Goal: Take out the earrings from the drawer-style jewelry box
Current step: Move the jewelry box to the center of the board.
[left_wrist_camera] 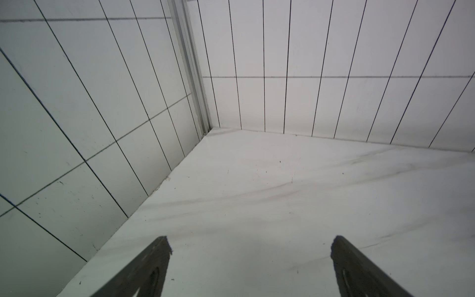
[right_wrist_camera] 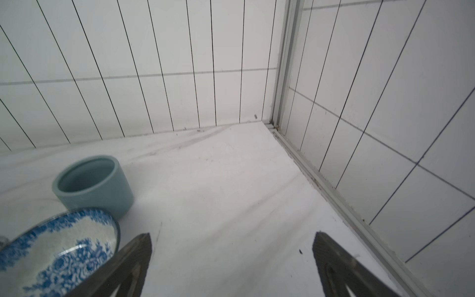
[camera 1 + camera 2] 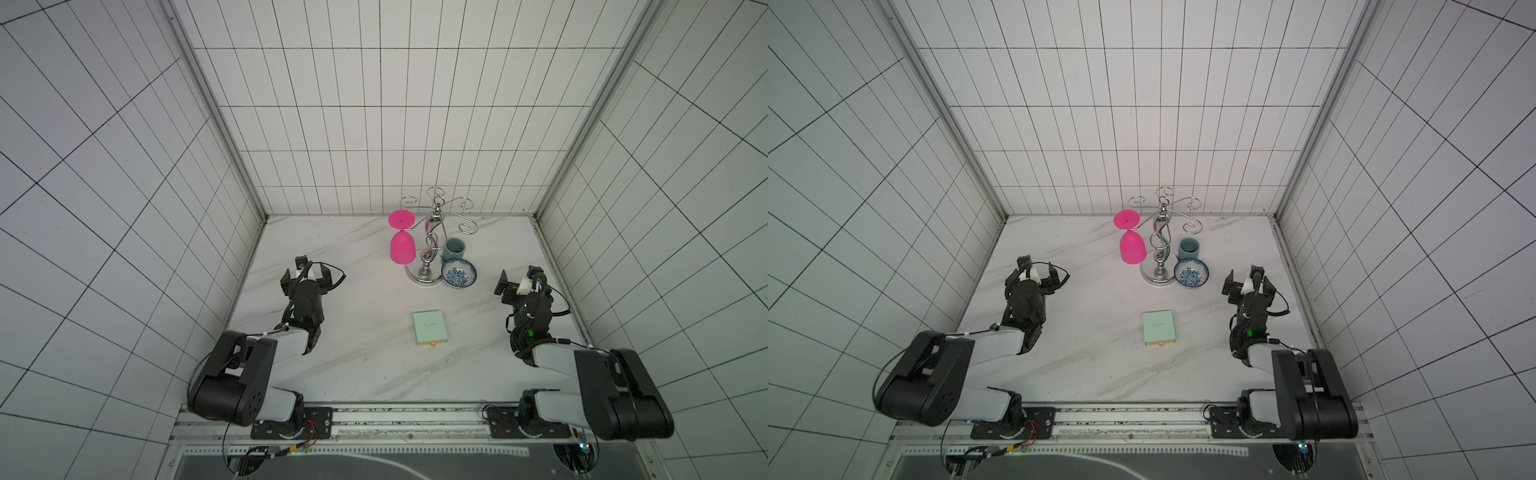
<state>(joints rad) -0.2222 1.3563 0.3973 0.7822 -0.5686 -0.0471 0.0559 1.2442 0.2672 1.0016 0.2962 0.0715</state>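
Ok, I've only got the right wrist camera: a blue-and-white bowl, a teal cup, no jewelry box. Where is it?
Observer: The jewelry box lies flat on the table, nearer the arm bases than the bowl, roughly midway between the arms.
Operator: Is its drawer pulled out?
Observer: No, it looks pushed in. Only the small tab pull sticks out, on the side facing the arm bases.
Operator: What's the left arm doing?
Observer: The left arm is well apart from the box. Its jaws stand open over bare table, holding nothing.
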